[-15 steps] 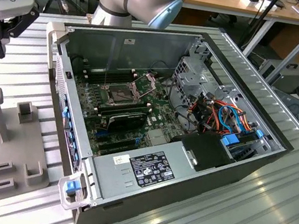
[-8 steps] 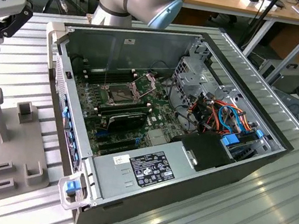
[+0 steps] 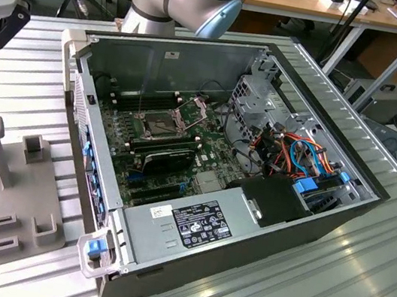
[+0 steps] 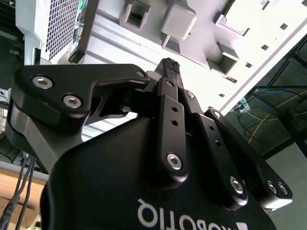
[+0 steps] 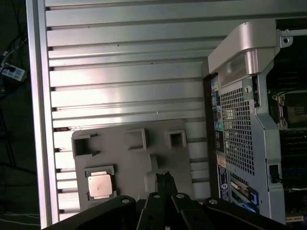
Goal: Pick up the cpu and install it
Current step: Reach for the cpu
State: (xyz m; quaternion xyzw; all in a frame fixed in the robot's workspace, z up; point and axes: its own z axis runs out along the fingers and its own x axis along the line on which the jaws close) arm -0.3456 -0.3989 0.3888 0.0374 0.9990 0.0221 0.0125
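My claw (image 5: 165, 176) is pressed together with nothing between its fingertips (image 4: 170, 64), as both wrist views show. It hangs above the grey fixture plate (image 5: 129, 160), near the plate's edge. The cpu (image 5: 100, 186) lies flat in a square recess of that plate, silver top up, apart from my fingertips. Beside the plate, on the same ribbed aluminium table (image 5: 124, 72), the open computer case (image 3: 302, 212) shows its motherboard socket (image 3: 159, 122).
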